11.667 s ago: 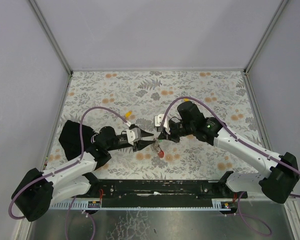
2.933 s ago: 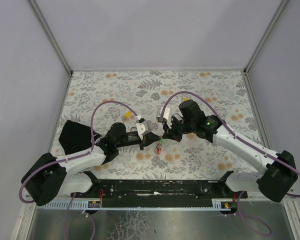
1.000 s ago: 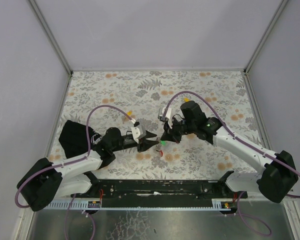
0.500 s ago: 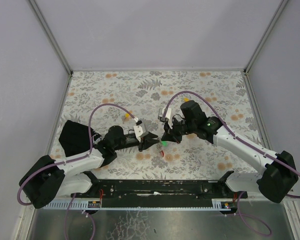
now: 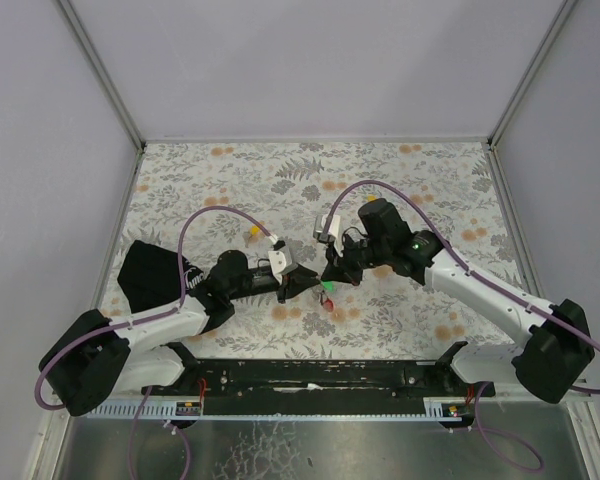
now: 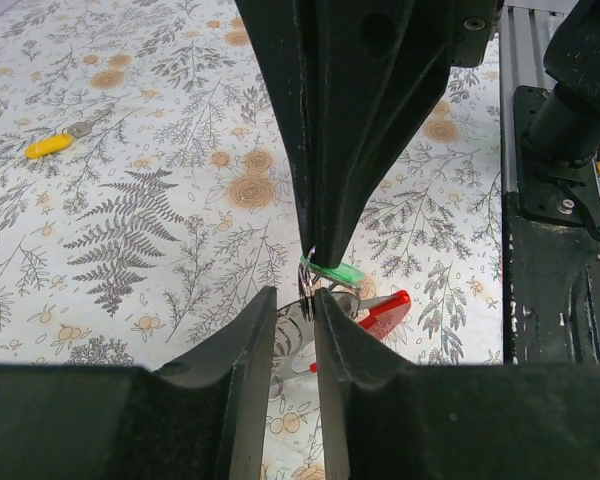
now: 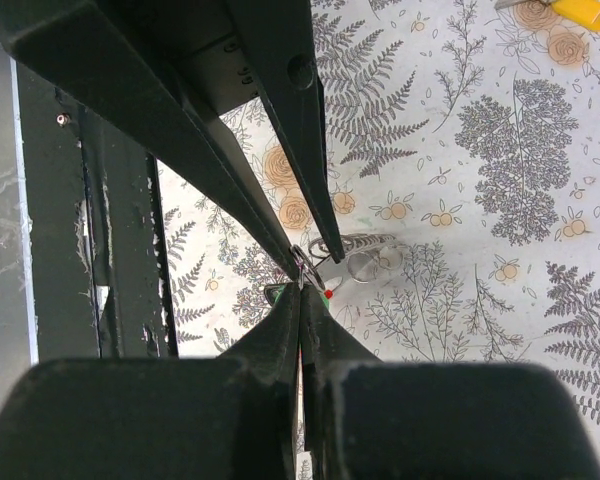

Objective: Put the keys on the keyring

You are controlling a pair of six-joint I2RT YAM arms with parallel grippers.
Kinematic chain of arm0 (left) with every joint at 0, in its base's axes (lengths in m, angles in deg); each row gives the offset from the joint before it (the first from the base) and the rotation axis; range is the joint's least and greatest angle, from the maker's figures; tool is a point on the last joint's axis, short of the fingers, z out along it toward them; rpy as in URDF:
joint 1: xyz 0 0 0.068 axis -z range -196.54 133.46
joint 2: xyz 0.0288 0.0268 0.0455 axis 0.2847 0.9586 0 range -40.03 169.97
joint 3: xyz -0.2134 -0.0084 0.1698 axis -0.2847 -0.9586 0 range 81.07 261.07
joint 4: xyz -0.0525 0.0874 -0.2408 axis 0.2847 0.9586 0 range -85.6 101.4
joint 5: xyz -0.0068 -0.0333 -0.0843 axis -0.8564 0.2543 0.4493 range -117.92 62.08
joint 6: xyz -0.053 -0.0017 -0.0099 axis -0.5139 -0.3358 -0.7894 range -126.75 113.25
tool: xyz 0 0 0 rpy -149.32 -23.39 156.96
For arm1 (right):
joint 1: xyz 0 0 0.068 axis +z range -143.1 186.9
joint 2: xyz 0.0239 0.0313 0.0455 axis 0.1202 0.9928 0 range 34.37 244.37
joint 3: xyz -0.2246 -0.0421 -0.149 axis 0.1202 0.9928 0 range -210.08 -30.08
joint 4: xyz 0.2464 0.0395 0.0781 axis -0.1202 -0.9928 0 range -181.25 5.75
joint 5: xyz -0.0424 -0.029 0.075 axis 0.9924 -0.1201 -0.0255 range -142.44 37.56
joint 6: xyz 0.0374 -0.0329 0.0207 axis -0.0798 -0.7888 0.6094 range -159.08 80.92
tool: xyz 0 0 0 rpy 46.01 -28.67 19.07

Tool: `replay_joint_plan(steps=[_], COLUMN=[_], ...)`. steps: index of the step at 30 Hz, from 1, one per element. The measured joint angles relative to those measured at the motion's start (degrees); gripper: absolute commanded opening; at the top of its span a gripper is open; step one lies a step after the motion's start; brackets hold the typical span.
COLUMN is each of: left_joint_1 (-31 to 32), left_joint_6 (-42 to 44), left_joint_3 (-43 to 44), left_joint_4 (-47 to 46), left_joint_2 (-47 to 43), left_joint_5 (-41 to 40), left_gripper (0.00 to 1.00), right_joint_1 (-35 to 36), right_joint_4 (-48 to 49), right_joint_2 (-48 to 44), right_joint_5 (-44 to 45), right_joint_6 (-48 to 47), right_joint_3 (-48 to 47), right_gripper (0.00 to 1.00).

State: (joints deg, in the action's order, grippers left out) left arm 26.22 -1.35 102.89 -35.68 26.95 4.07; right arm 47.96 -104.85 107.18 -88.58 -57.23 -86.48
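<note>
Left gripper has rolled back level and closed in on the keyring, jaws narrowly parted around its metal loop; I cannot tell if they pinch it. Right gripper, just above the keyring, clamps the green key at that loop. I judge threading underway, not finished.

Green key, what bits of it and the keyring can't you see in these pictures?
- The green key blade: left wrist view, hidden between the right hand fingers.
- Part of the keyring: left wrist view, tucked behind the left hand fingers.
- Top view: both are too small to tell whether they are joined.
</note>
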Motion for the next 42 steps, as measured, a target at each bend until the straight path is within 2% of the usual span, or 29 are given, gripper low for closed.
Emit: replay_joint_plan(steps=[7, 26, 42], left_joint_1=[0.02, 0.33, 0.76], left_joint_6=[-0.31, 0.04, 0.26], left_joint_3=[0.04, 0.22, -0.28], left_joint_4=[-0.13, 0.63, 0.42], left_joint_2=[0.59, -0.02, -0.57], left_joint_5=[0.57, -1.38, -1.99], left_gripper=[0.0, 0.0, 0.0], right_joint_1=[0.17, 0.68, -0.42], right_joint_4=[-0.72, 1.38, 1.01], right_joint_2=[1.25, -0.11, -0.24], right_joint_5=[0.0, 5.05, 4.55], right_joint_6=[-0.33, 1.27, 3.23], right_joint_3=[-0.63, 1.09, 1.7], right_gripper=[0.0, 0.0, 0.0])
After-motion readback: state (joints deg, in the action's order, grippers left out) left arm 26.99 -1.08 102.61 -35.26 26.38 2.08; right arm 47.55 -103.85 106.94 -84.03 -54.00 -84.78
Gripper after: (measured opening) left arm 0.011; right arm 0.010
